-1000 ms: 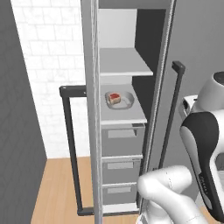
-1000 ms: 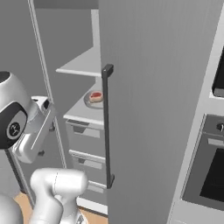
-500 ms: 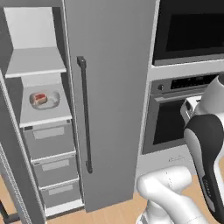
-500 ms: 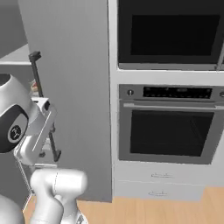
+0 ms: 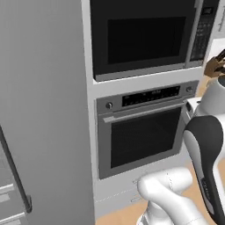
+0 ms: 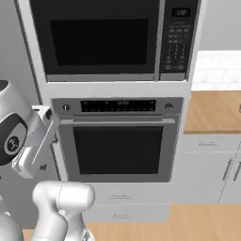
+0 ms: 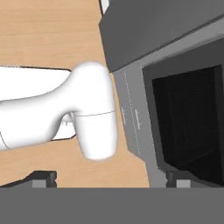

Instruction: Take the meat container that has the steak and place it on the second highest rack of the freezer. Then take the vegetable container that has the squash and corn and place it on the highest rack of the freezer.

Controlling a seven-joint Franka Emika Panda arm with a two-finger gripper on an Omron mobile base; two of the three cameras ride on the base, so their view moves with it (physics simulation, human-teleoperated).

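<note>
In the hand view my gripper (image 7: pixel 111 180) is open, its two dark fingertips (image 7: pixel 43 177) far apart with nothing between them. It looks down past my own arm at the wooden floor and the front of the oven (image 7: pixel 188 113). The grey freezer door (image 5: pixel 44 110) with its dark bar handle (image 5: pixel 15 176) fills the left of the left base view. A sliver of the white freezer drawers (image 5: pixel 5 191) peeks out at its lower left edge.
Straight ahead stands a wall oven (image 6: pixel 117 141) with a black microwave (image 6: pixel 108 37) above and a drawer (image 6: pixel 120 197) below. To the right are a wooden counter (image 6: pixel 212 110) and white cabinets (image 6: pixel 212 169). A brown object (image 5: pixel 215 66) sits at the far right.
The base has turned right, so both base views have swept from the open freezer with the steak container on its shelf to the oven and microwave. The arm's pose looks the same.
</note>
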